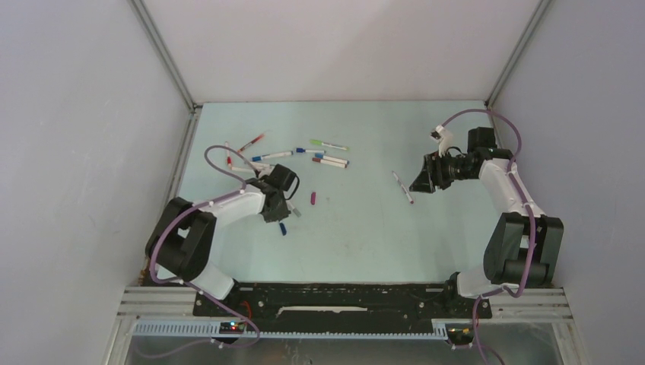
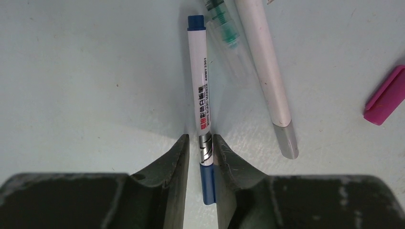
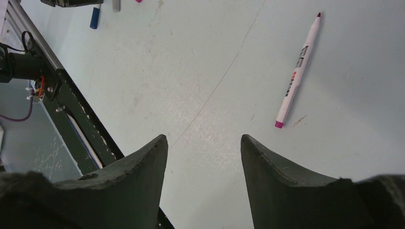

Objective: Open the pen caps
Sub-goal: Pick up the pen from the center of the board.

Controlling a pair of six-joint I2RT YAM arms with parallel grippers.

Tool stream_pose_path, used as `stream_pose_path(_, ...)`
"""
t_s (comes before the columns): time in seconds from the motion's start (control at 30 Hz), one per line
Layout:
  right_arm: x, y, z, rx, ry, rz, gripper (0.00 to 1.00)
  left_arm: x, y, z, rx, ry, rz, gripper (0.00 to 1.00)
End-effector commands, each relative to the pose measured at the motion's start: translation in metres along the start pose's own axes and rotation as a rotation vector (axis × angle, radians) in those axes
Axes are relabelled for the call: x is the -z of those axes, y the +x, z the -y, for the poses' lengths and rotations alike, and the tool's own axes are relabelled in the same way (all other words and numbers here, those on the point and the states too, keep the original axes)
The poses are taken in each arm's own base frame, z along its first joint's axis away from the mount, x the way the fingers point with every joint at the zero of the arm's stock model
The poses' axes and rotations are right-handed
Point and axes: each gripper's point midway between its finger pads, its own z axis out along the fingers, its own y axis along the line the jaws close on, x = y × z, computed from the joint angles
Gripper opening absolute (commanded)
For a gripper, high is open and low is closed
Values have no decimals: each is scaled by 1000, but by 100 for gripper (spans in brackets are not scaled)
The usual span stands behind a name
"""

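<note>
A blue pen (image 2: 201, 81) lies on the table, its blue cap (image 2: 208, 183) toward me. My left gripper (image 2: 199, 138) is down on the table and closed narrowly on the pen where barrel meets cap; the right finger touches it and a sliver of table shows on the left. In the top view the left gripper (image 1: 275, 210) has the blue cap (image 1: 283, 227) sticking out below it. A loose magenta cap (image 2: 386, 95) lies to the right. My right gripper (image 3: 203, 138) is open, empty and raised (image 1: 418, 181) beside an uncapped magenta pen (image 3: 297, 71).
A grey-ended pen (image 2: 270, 76) and a green-tipped pen (image 2: 222, 26) lie close right of the blue pen. Several more pens (image 1: 304, 156) lie scattered at the back left. The black base rail (image 1: 342, 293) runs along the near edge. Enclosure walls stand on both sides.
</note>
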Motion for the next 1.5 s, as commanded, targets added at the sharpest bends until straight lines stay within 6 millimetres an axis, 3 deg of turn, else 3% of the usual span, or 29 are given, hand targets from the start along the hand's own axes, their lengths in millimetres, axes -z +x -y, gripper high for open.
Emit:
stream_pose_path(0.0,9,-15,-7,45,-9,45,61,4,-19,7,4,-1,34,28)
stream_pose_path(0.3,11,-17,-8,44,-13,56,61,-8,-13,5,-19,-27,14,27)
stream_pose_path(0.6,13,-17,-5,34,-10,62,61,-21,-3,12,-15,13,-16,19)
stream_pose_path(0.77,13,-16,-4,28,-9,60,61,-19,-1,11,-6,26,-6,4)
stream_pose_path(0.9,12,-16,-3,27,-8,58,61,-2,-16,7,7,30,60,0)
stream_pose_path(1.1,11,-15,-6,29,-24,55,61,42,-45,1,45,80,196,0)
stream_pose_path(1.23,10,-16,-14,47,-54,59,61,66,-50,4,50,166,245,0)
stream_pose_path(1.37,10,-16,-35,111,-126,68,61,93,-54,27,26,383,310,0)
stream_pose_path(1.47,10,-15,-55,173,-175,79,61,124,-55,52,10,621,382,0)
